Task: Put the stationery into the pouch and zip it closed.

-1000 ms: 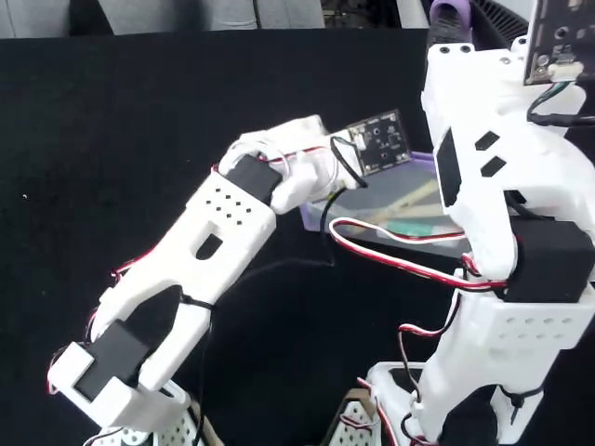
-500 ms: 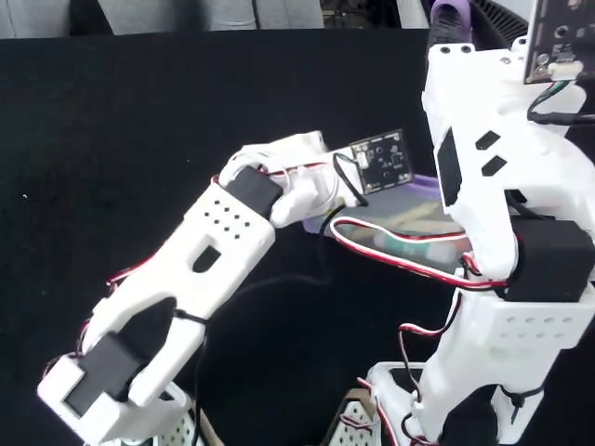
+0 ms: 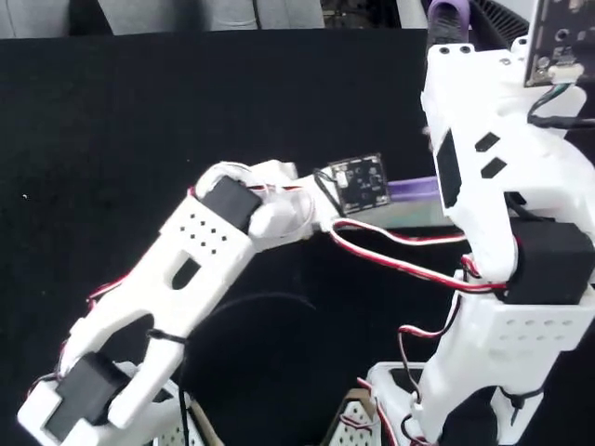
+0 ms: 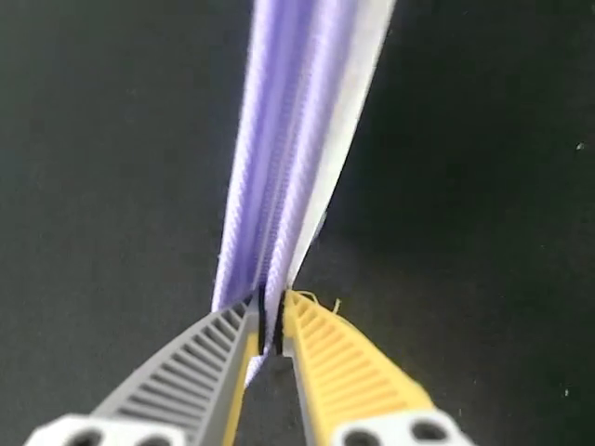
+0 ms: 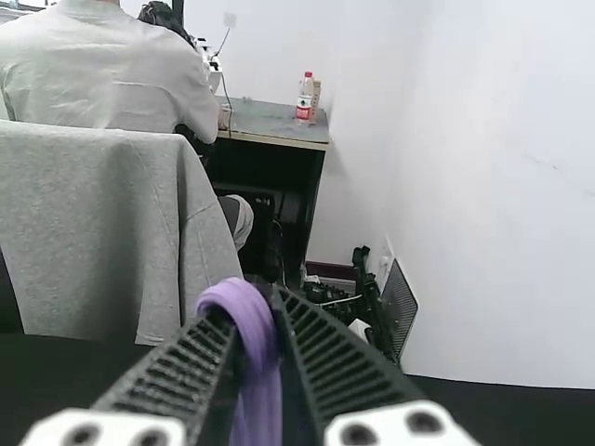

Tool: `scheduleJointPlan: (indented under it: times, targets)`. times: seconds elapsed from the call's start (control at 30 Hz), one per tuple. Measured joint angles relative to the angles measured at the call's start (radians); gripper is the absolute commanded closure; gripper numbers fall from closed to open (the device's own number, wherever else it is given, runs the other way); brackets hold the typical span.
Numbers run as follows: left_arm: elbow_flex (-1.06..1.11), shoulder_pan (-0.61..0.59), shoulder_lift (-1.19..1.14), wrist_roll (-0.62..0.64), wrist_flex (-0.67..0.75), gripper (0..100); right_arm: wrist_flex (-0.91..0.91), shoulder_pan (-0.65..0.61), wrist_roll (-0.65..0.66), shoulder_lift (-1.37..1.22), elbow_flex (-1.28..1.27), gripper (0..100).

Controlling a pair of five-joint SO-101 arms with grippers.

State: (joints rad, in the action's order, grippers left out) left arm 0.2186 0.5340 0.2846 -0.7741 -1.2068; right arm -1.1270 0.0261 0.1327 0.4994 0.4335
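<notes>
Left wrist view: left gripper (image 4: 271,321) pinching pouch (image 4: 293,139) zipper edge | right gripper (image 5: 258,348) clamping purple loop (image 5: 240,311)

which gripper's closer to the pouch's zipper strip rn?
Left. The left gripper has its fingers shut on the purple zipper strip. The right gripper is raised above the table, pinching a purple loop; can't tell whether it joins that strip.

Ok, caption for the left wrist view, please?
Left hand shut on the zipper edge of the purple pouch, black table behind.
</notes>
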Motion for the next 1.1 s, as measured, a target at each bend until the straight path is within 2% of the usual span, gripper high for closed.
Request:
scheduleJointPlan:
  times: [0.37,0.53,0.7,0.83,1.1]
  targets:
    - [0.195,-0.051,0.075,-0.002,0.098,97,0.000,0.000,-0.003,0.002,0.000,98.8]
    - [0.233,-0.192,0.075,-0.009,0.100,97,0.000,0.000,-0.003,0.002,0.000,98.8]
    - [0.269,-0.318,0.129,-0.104,0.028,97,0.000,-0.002,-0.003,0.002,0.000,98.8]
    - [0.269,-0.394,0.264,-0.147,-0.032,97,0.000,-0.002,-0.002,0.002,0.000,98.8]
    - [0.270,-0.488,0.594,-0.192,-0.063,97,-0.003,-0.005,-0.055,0.002,0.000,98.8]
